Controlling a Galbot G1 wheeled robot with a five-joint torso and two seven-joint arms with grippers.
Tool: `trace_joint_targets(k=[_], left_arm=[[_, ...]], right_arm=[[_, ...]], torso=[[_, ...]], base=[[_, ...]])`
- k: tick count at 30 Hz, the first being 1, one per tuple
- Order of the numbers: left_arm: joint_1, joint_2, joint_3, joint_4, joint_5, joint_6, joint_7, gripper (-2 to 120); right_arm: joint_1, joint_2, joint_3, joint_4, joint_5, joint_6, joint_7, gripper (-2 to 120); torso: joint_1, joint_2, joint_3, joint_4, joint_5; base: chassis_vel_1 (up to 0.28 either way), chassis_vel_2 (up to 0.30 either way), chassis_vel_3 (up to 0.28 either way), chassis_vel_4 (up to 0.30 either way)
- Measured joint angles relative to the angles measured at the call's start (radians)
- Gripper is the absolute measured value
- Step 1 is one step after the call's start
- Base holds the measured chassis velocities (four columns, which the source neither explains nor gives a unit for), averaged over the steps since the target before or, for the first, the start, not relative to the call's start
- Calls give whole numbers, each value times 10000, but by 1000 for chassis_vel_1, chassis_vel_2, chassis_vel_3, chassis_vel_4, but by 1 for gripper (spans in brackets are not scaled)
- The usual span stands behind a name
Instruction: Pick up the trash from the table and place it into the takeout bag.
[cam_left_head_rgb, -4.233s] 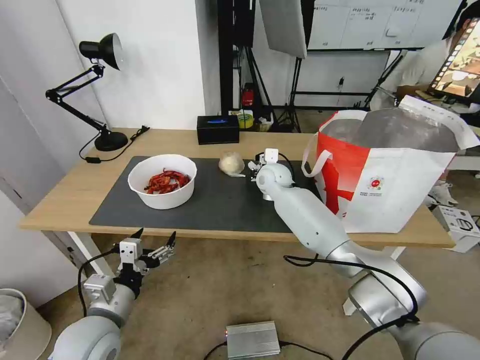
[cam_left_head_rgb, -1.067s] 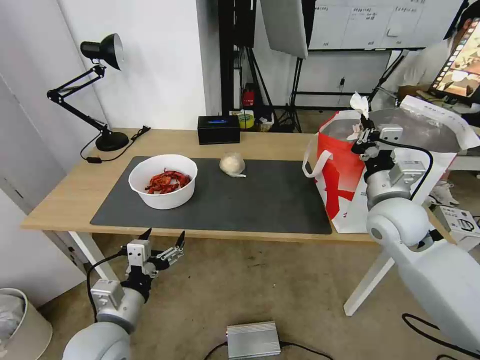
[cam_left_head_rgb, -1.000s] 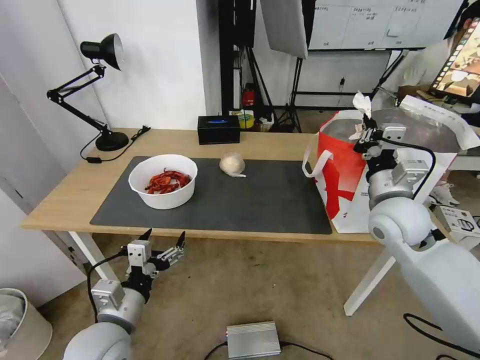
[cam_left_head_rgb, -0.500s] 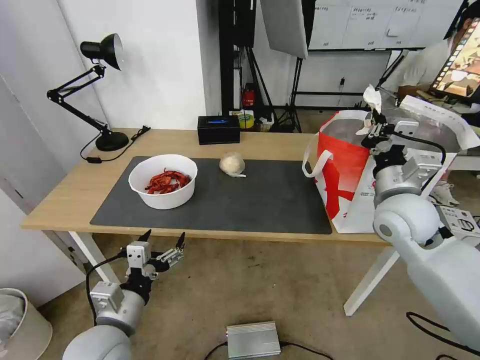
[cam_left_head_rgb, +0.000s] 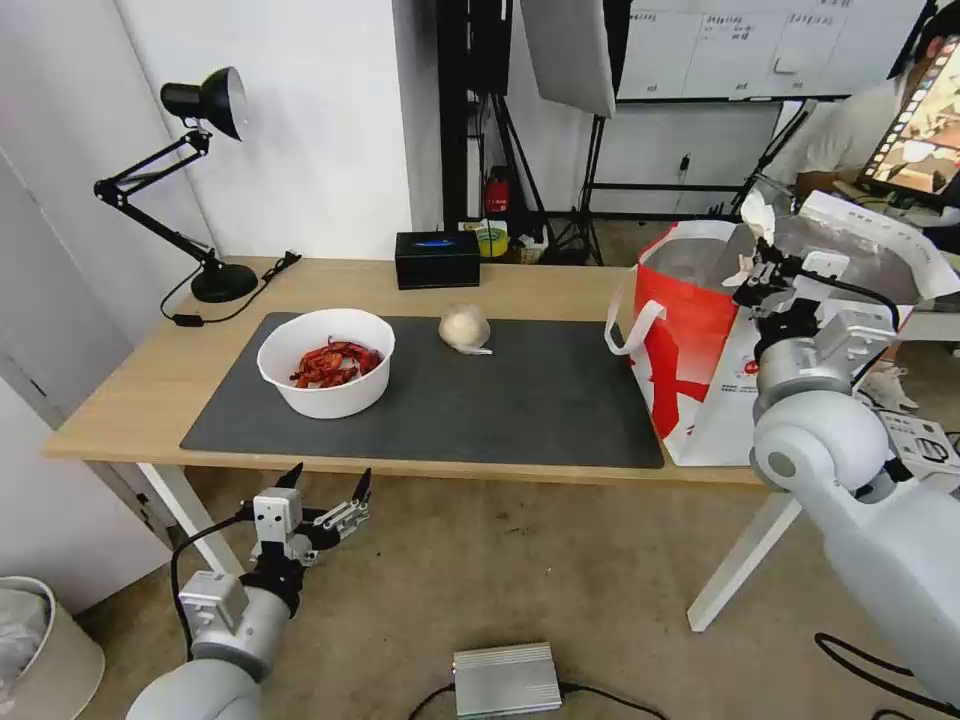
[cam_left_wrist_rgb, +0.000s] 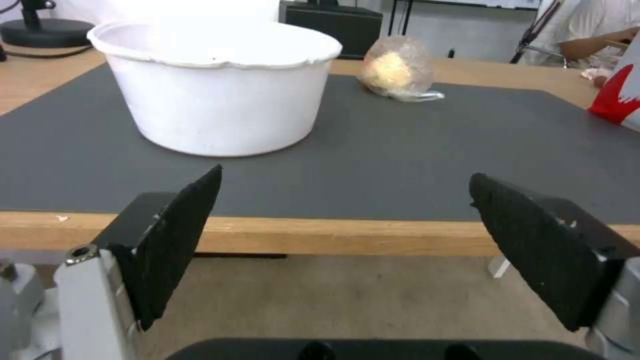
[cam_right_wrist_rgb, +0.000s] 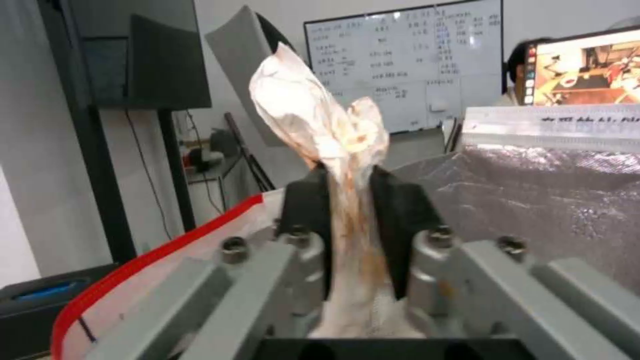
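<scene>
Tissue wad (cam_right_wrist_rgb: 319, 125) pinched in right hand (cam_left_head_rgb: 762, 268) over takeout bag (cam_left_head_rgb: 700, 330) mouth, not dropped yet; bowl (cam_left_head_rgb: 325, 362) + lump (cam_left_head_rgb: 464, 328) left on tabletop (cam_left_head_rgb: 140, 385), left hand (cam_left_head_rgb: 318, 497) spread, idle below edge.

Black desk lamp (cam_left_head_rgb: 195, 150) at the back-left corner, black tissue box (cam_left_head_rgb: 436, 259) along the far edge, silver box (cam_left_head_rgb: 505, 679) on the floor.
</scene>
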Motion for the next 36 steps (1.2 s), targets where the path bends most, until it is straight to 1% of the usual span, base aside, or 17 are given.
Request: trace_joint_targets(k=[3, 4, 5, 8, 9, 12, 13, 15, 17, 19, 20, 22, 28, 31, 32, 33, 36], left_arm=[[51, -32, -10, 0, 34, -21, 3, 100], [51, -32, -10, 0, 34, -21, 3, 100], [62, -37, -11, -2, 41, -23, 4, 100], [96, -60, -22, -8, 63, -36, 6, 100], [96, -60, -22, -8, 63, -36, 6, 100], [105, -74, -28, -9, 73, -47, 9, 100], [105, -74, -28, -9, 73, -47, 9, 100], [104, -76, -37, -8, 73, -50, 10, 100], [103, -76, -39, -8, 73, -50, 10, 100], [91, -74, -51, -5, 73, -52, 10, 100], [91, -74, -51, -5, 73, -52, 10, 100], [86, -73, -58, 11, 72, -56, 10, 100], [66, -71, -75, 18, 58, -62, 10, 100], [64, -57, -138, 16, 24, -65, 10, 100], [61, -40, -166, 15, 7, -66, 11, 100], [61, -40, -166, 15, 7, -66, 11, 100], [39, -14, -203, 14, -25, -74, 10, 100]], right_arm=[[-24, 3, -1, 78, 132, 0, 12, 32], [-24, 3, -1, 78, 132, 0, 12, 32], [-30, 4, -1, 90, 138, 0, 12, 36], [-47, 3, -11, 123, 171, -1, 23, 51], [-47, 3, -11, 123, 171, -1, 23, 51], [-51, 24, -28, 118, 205, -6, 58, 64], [-51, 24, -28, 118, 205, -6, 58, 64], [-51, 48, -40, 84, 203, -8, 59, 76], [-51, 52, -42, 78, 201, -8, 58, 78], [-51, 68, -51, 64, 192, -11, 52, 89], [-51, 68, -51, 64, 192, -11, 52, 89], [-42, 93, -62, 51, 182, -12, 29, 97], [55, 146, -72, 27, 172, 162, -246, 100], [137, 149, -69, 34, 160, 732, -1007, 100], [180, 147, -69, 77, 153, 1067, -1439, 100], [180, 147, -69, 77, 153, 1067, -1439, 100], [210, 150, -126, 344, 192, 1551, -2233, 100]], torso=[[0, 0, 0, 0, 0], [0, 0, 0, 0, 0], [0, 0, 0, 0, 0], [0, 0, 0, 0, 0], [0, 0, 0, 0, 0], [0, 0, 0, 0, 0], [0, 0, 0, 0, 0], [0, 0, 0, 0, 0], [0, 0, 0, 0, 0], [0, 0, 0, 0, 0], [0, 0, 0, 0, 0], [1, -1, 0, 0, 0], [0, 0, 0, 0, 0], [1, 0, 0, 0, 0], [1, -1, 0, 1, 0], [1, -1, 0, 1, 0], [1, 0, 0, 0, -1]], base=[[0, 0, 0, 0], [0, 0, 0, 0], [0, 0, 0, 0], [0, 0, 0, 0], [0, 0, 0, 0], [0, 0, 0, 0], [0, 0, 0, 0], [0, 0, 0, 0], [0, 0, 0, 0], [0, 0, 0, 0], [0, 0, 0, 0], [0, 0, 0, 0], [0, 0, 0, 0], [0, 0, 0, 0], [0, 0, 0, 0], [0, 0, 0, 0], [0, 0, 0, 0]])
